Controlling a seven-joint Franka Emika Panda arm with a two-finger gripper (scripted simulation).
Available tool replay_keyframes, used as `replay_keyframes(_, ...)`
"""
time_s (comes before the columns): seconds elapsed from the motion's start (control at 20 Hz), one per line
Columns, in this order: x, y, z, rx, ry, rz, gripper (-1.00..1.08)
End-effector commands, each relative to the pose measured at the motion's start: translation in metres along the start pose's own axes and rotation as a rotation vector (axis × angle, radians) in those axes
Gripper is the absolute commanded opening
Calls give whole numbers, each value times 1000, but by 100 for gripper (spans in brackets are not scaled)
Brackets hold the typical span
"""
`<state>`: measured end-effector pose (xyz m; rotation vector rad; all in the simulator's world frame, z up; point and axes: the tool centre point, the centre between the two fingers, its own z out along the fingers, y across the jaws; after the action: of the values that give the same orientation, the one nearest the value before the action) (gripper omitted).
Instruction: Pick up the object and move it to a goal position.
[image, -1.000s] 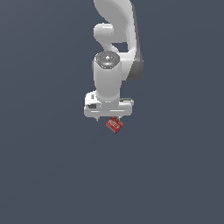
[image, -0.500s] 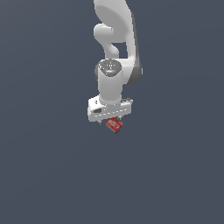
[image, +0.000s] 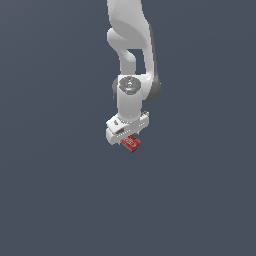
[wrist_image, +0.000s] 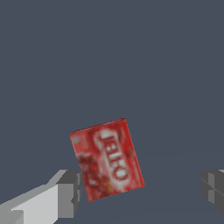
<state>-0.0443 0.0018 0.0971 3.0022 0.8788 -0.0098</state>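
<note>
White and blocky, the gripper (image: 127, 136) hangs at the end of the Panda arm (image: 131, 55), which comes down from twelve o'clock in the exterior view and ends just above the middle of the frame. From the wrist camera its two grey fingers (wrist_image: 69, 193) stand wide apart, one at about eight o'clock and the other at about four o'clock at the frame's edge, and the jaws have hold of nothing. Between them, lying much closer to the eight o'clock finger, just beside it and possibly touching, is the red box-shaped block (wrist_image: 107, 158), turned askew, with whitish lettering and speckled markings on the face toward the camera. In the exterior view the block (image: 131, 144) peeks out directly under the gripper body at about five o'clock from it, tilted. All around spreads a plain dark grey-blue floor (image: 55, 190).
</note>
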Motion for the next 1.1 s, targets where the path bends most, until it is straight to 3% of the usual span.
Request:
replay_keyframes(0.0,-3,-6,8,2,2,-70,100)
replay_keyframes(0.5,-12,-22,28,8,10,-242,100)
replay_keyframes(1.05,-13,-25,36,10,11,-266,100)
